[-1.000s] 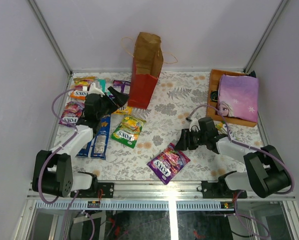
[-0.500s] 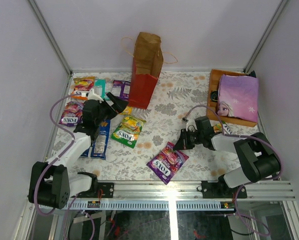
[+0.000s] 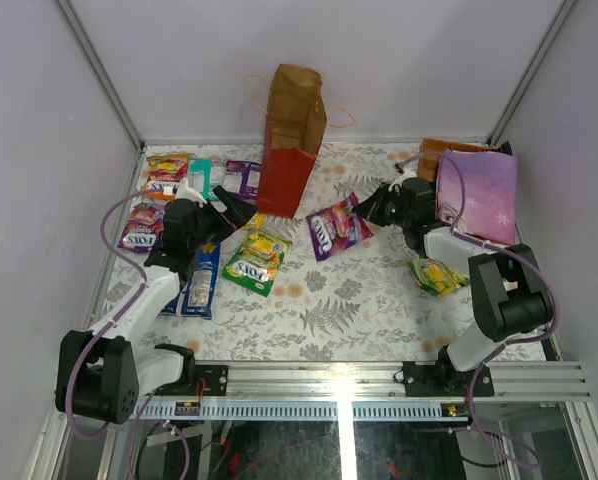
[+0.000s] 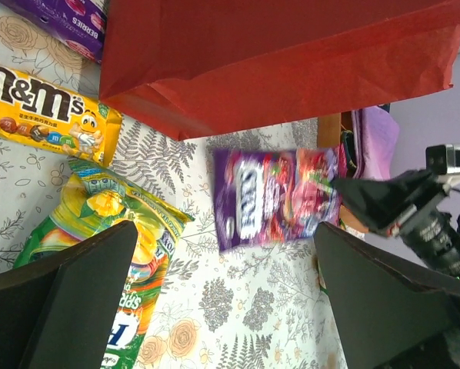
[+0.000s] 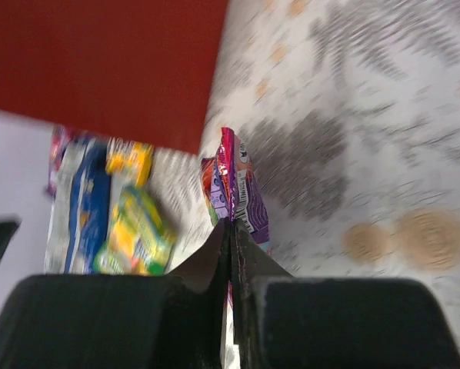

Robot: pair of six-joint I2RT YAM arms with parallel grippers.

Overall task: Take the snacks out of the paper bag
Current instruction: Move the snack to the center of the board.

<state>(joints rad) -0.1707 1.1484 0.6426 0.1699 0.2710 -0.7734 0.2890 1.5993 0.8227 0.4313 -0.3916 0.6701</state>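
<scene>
Right end effector [image 3: 369,212]: jaws pressed together on the right edge of the purple FOX'S packet [image 3: 334,227]; in the right wrist view the packet is seen edge-on, pinched between the fingertips.
Purple FOX'S packet: outside the paper bag [image 3: 294,110], just right of its red lower part, printed face turned toward the left wrist camera. Whether its lower edge touches the worktop [image 3: 359,290] cannot be told.
Left end effector [image 3: 229,208]: jaws wide apart, holding nothing, aimed at the base of the paper bag.
Paper bag: upright at the rear centre of the worktop, brown top, red lower part, loop handles out to both sides.
Green FOX'S packet [image 3: 257,258]: flat on the worktop, in front of the bag and just below the left end effector.
Yellow M&M's packet [image 4: 45,108]: flat, touching the top edge of the green FOX'S packet, beside the bag's base.
Long blue packs [image 3: 201,272]: side by side, left of the green packet.
Left rear group: orange pack [image 3: 167,166], teal pack [image 3: 201,176], purple pack [image 3: 243,178], second purple FOX'S packet [image 3: 144,228], all flat.
Green-yellow packet [image 3: 436,274]: flat beside the right arm.
Lilac bag [image 3: 477,195]: lying on the wooden tray [image 3: 431,150], right rear corner.
</scene>
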